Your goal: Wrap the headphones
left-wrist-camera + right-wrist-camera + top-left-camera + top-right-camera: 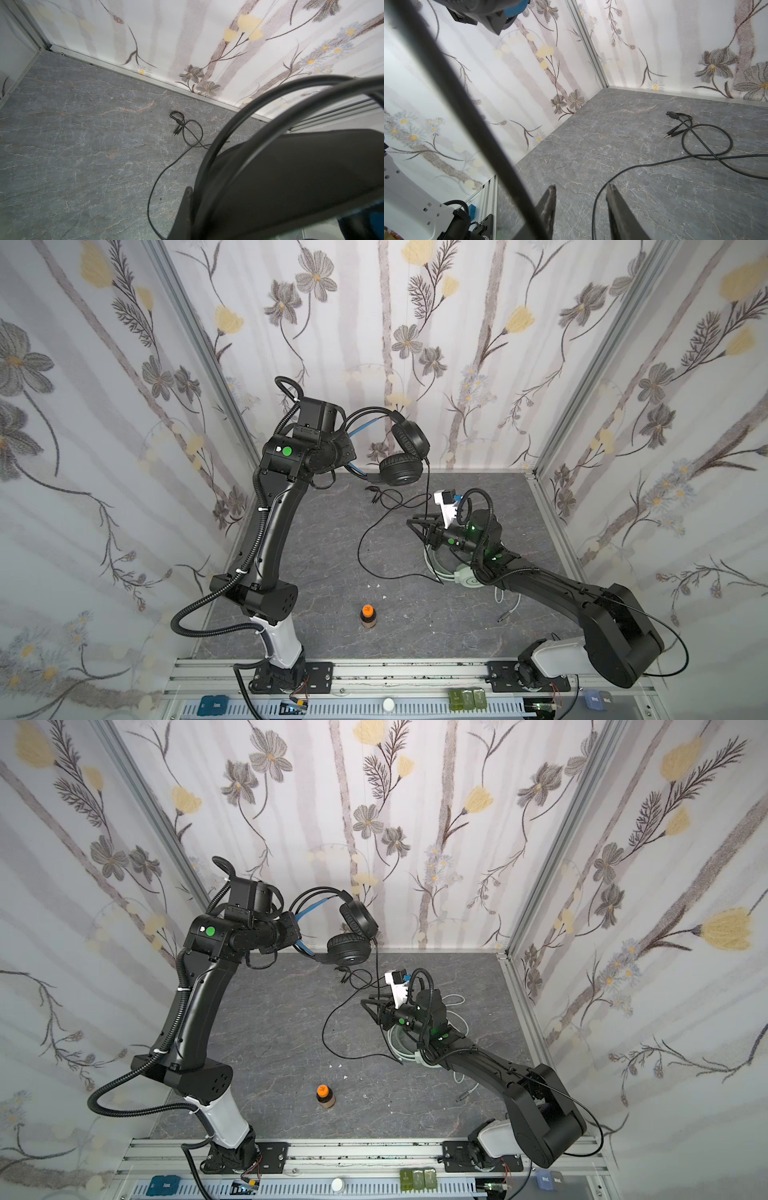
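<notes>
Holding the black headphones [401, 472] aloft, the left claw [348, 450] is clamped tight; below them, the right claw [581, 187] stands part-open, empty, beside their cable [428, 489].

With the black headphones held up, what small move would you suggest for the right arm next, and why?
Probably nudge the right gripper sideways onto the hanging cable: the left gripper holds the black headphones aloft, while the cable passes beside, not between, the right gripper's open jaws.
</notes>
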